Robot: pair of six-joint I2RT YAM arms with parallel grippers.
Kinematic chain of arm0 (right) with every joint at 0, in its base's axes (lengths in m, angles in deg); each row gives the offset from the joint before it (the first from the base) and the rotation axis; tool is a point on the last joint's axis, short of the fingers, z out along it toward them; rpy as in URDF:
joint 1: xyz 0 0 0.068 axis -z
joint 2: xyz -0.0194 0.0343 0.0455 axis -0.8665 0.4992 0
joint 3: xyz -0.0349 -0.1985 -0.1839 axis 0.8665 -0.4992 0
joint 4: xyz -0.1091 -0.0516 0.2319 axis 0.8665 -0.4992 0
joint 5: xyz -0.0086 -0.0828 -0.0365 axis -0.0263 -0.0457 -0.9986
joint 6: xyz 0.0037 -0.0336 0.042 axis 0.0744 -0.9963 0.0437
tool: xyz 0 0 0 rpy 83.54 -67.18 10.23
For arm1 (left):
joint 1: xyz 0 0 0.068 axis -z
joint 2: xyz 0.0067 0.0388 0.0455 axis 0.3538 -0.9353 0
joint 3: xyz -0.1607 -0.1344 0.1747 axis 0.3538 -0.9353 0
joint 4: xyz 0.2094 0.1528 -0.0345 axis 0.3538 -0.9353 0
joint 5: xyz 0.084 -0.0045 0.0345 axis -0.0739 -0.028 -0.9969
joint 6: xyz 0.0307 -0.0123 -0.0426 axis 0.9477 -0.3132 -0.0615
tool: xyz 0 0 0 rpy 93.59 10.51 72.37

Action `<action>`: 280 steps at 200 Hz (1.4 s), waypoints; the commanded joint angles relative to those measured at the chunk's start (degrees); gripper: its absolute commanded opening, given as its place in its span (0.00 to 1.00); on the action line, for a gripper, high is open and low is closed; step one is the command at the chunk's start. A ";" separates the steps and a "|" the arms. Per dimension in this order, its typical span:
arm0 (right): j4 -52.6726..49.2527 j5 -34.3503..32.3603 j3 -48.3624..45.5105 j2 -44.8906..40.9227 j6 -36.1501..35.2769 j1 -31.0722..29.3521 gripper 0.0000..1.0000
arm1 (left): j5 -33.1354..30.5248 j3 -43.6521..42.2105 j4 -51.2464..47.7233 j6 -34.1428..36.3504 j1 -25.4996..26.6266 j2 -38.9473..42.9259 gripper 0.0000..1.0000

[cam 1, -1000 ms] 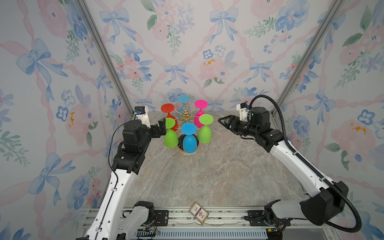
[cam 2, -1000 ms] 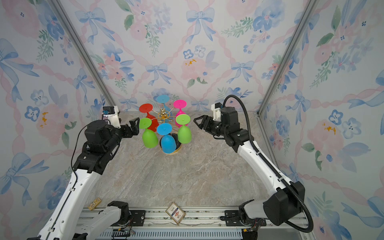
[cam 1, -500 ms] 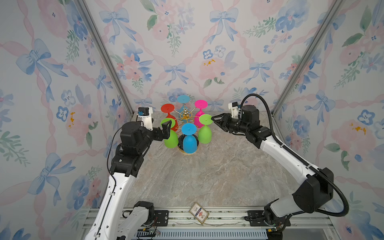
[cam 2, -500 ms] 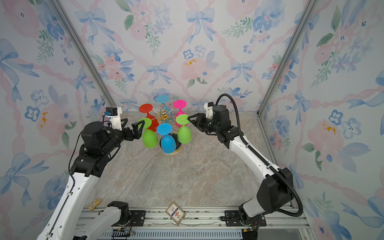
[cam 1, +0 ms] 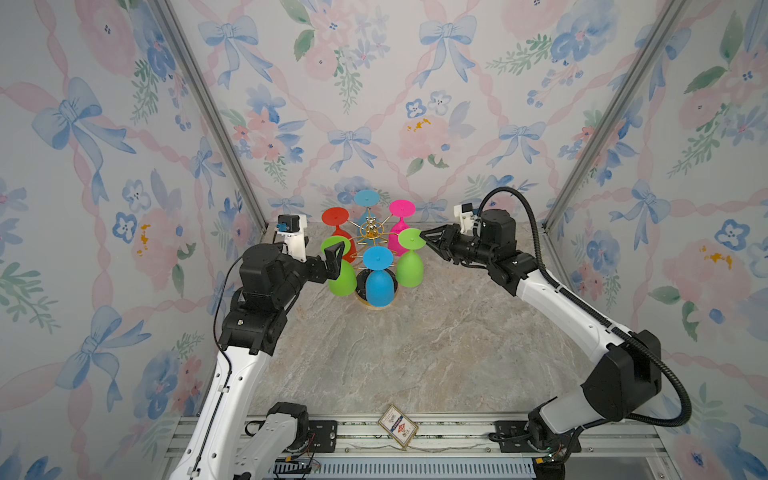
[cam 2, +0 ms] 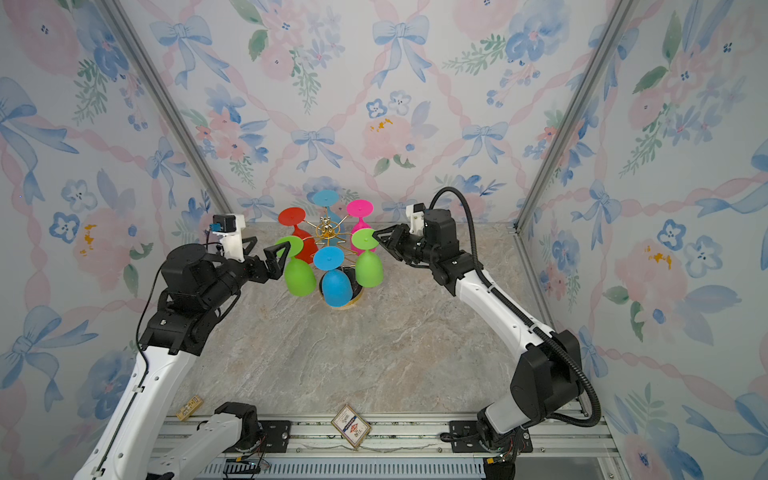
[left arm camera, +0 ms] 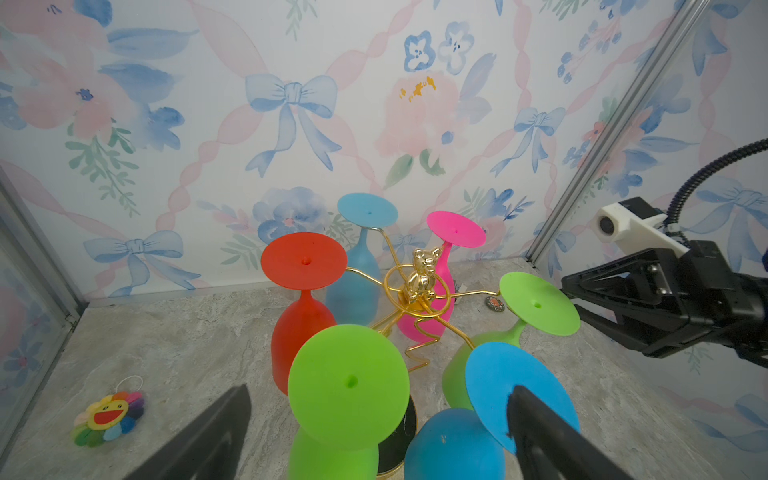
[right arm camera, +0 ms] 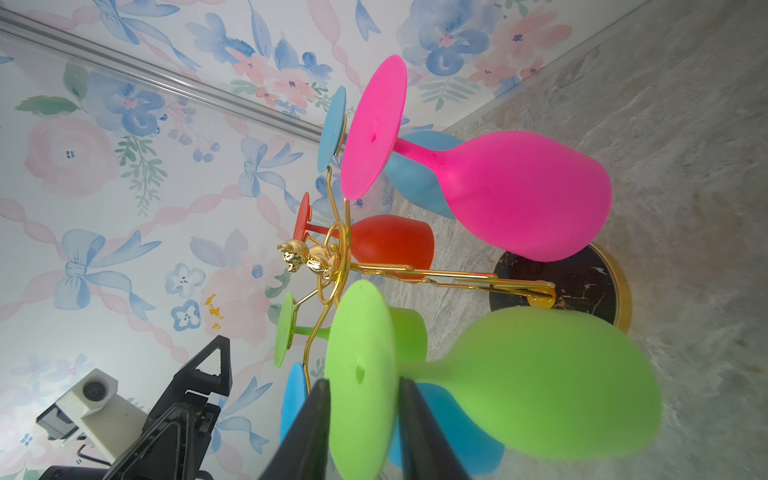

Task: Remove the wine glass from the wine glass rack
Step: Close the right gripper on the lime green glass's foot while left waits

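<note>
Right hand point(right arm camera: 363, 381) | astride green wine glass point(right arm camera: 540, 382) foot | left hand point(left arm camera: 379, 390) spread

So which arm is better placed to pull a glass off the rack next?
Right, probably. The right tool closely flanks the foot of the nearer green glass, though contact is unclear. The left tool stands wide open, only loosely framing the other green glass.

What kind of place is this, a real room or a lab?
Probably a robot test booth: a left arm and right arm mounted on a metal rail, flowered wallpaper panels on aluminium posts, and a marble-look table holding a gold rack of coloured glasses.
</note>
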 commanded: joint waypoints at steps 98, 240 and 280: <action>6.35 3.03 -1.32 2.30 4.41 -0.30 0.20 | -3.52 -1.45 1.77 0.01 -0.37 1.77 0.98; 8.34 3.59 -2.42 0.53 5.66 0.54 0.03 | -3.96 -2.40 2.56 -0.43 -0.35 1.60 0.98; 9.32 3.71 -1.05 1.77 6.59 -0.37 0.00 | -3.06 -2.59 3.18 -0.87 -0.37 1.75 0.98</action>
